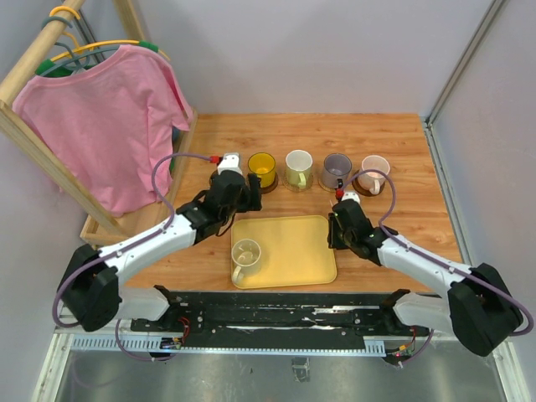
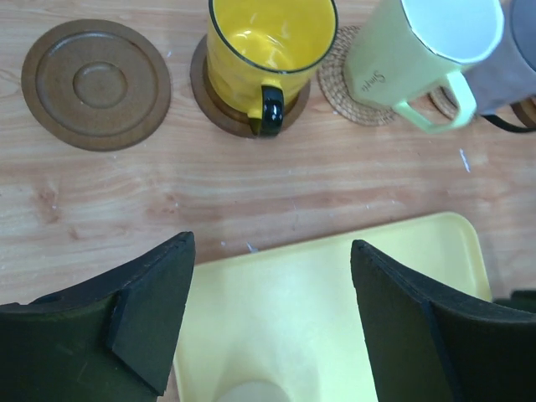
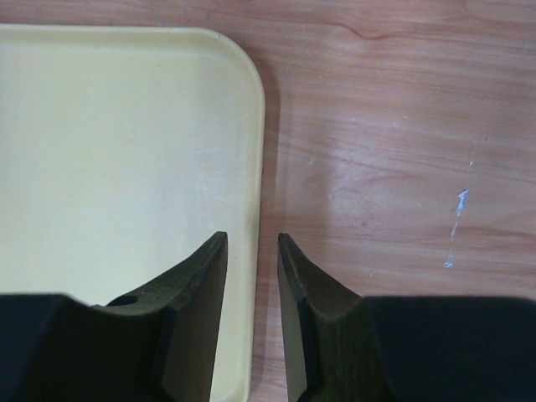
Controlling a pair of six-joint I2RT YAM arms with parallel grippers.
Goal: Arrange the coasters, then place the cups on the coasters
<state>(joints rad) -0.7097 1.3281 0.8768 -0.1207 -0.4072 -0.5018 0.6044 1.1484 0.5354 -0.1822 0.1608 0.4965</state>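
Hovering over the yellow tray (image 1: pixel 293 247), left end effector (image 2: pixel 272 243) gapes wide, empty; beige cup (image 1: pixel 246 253) sits on tray, free coaster (image 2: pixel 96 84) far-left; right end effector (image 3: pixel 252 237), narrowly parted, empty, could nudge tray, tipping cup.

The table (image 2: pixel 352 180) is grained matt wood. The tray (image 2: pixel 285 310) is smooth plastic; the yellow cup (image 2: pixel 243 71) is glossy, translucent. The tan coaster (image 2: pixel 333 79) is woven.
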